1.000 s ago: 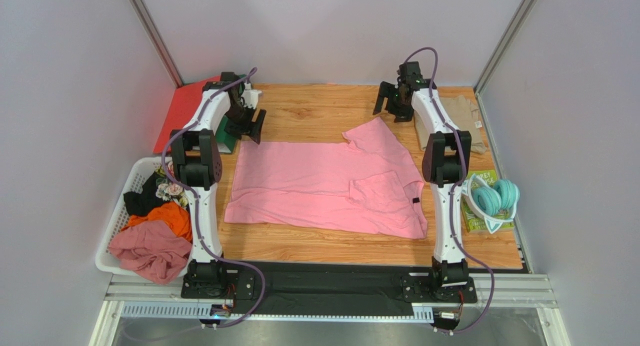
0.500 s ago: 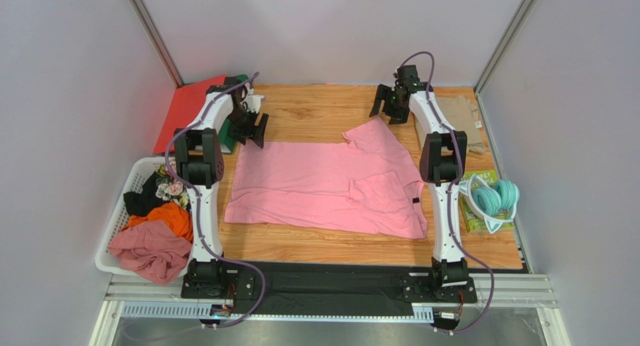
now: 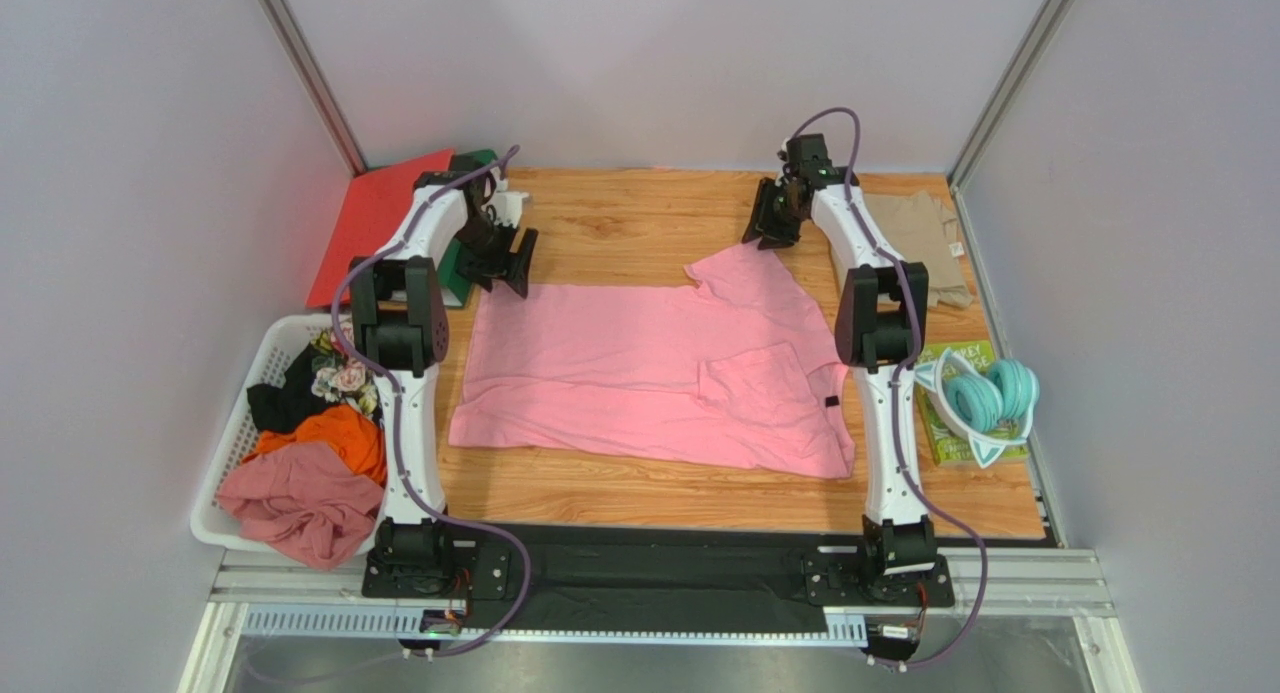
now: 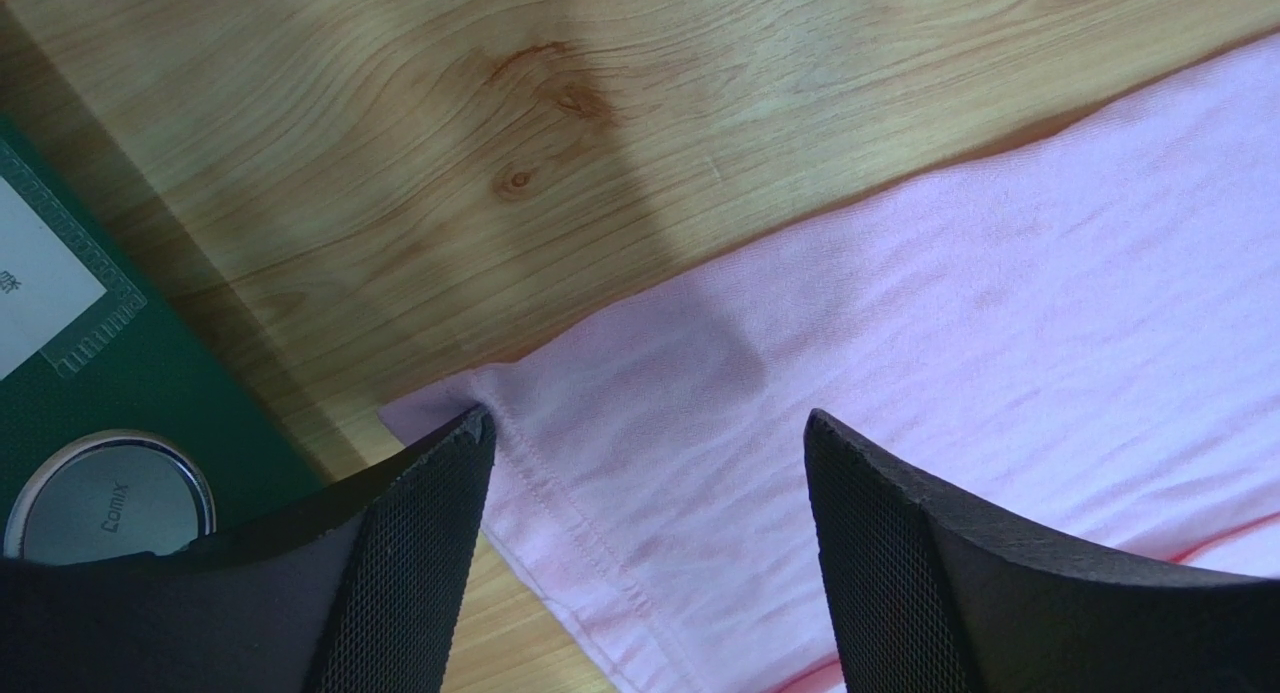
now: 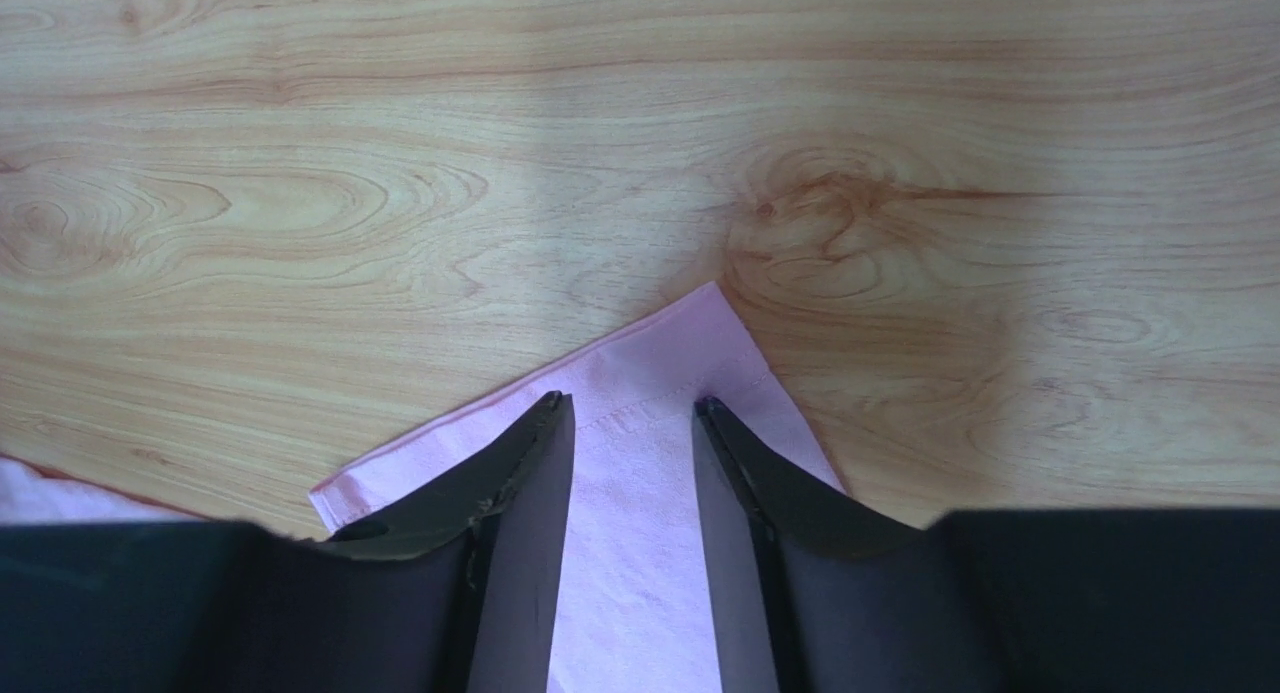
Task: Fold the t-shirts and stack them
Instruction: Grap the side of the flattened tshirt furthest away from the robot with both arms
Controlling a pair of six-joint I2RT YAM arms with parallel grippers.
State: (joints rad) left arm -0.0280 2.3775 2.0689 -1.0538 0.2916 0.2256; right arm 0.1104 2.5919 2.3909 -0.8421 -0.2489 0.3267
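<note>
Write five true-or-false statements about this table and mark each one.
1. The pink tee lies spread on the table. True.
2. The left gripper is open over a corner of the tee. True.
3. The right gripper is shut. False: it is open, with its fingers either side of a sleeve tip.
4. The headphones are in the basket. False: they lie at the table's right side.
5. The khaki tee lies on the pink one. False: it lies apart, at the far right corner.
</note>
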